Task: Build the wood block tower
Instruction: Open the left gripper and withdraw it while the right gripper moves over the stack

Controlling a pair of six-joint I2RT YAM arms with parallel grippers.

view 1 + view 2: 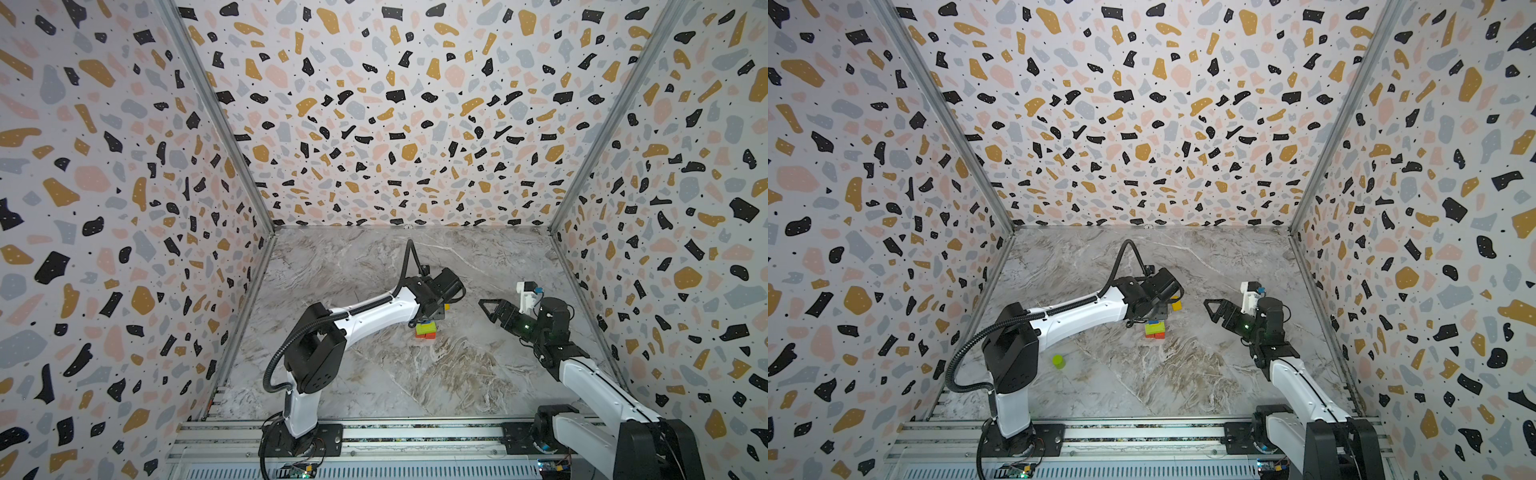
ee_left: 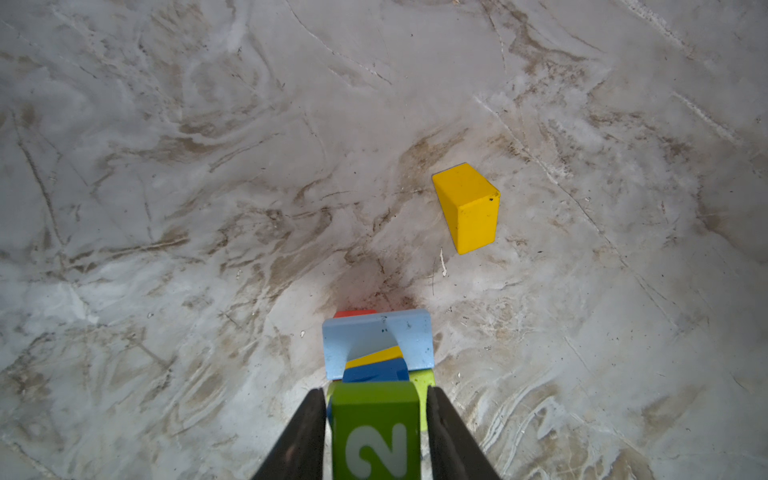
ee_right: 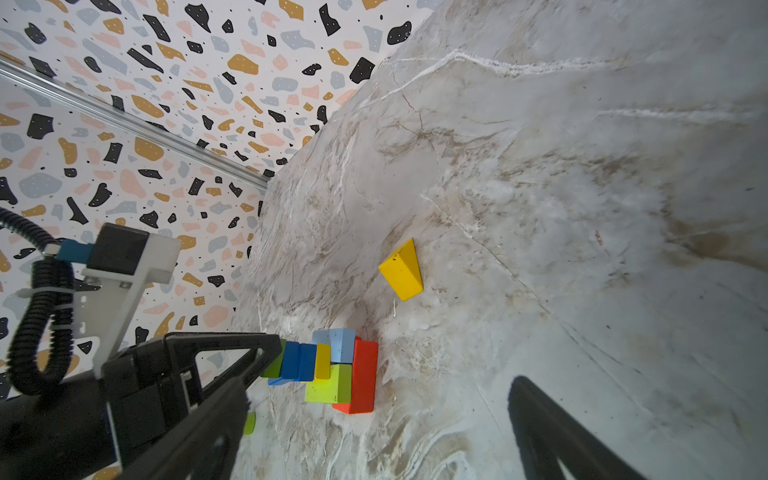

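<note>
The wood block tower (image 1: 426,330) (image 1: 1155,329) stands mid-table: a red brick (image 3: 363,374) at the base, then lime and light blue slabs (image 2: 415,340), then yellow and dark blue layers. A green cube marked 2 (image 2: 376,428) sits on top. My left gripper (image 2: 376,392) straddles that cube from above, and its fingers (image 2: 307,432) stand a narrow gap off each side. In both top views the left wrist hides the tower's top. My right gripper (image 1: 486,307) (image 3: 382,384) hovers wide open to the tower's right and holds nothing.
Of the loose wood blocks, a yellow block (image 2: 467,208) (image 3: 402,272) (image 1: 1177,306) lies just behind and right of the tower. A lime cylinder (image 1: 1059,361) stands near the left arm's elbow. Patterned walls enclose the marble table (image 1: 1183,374) on three sides.
</note>
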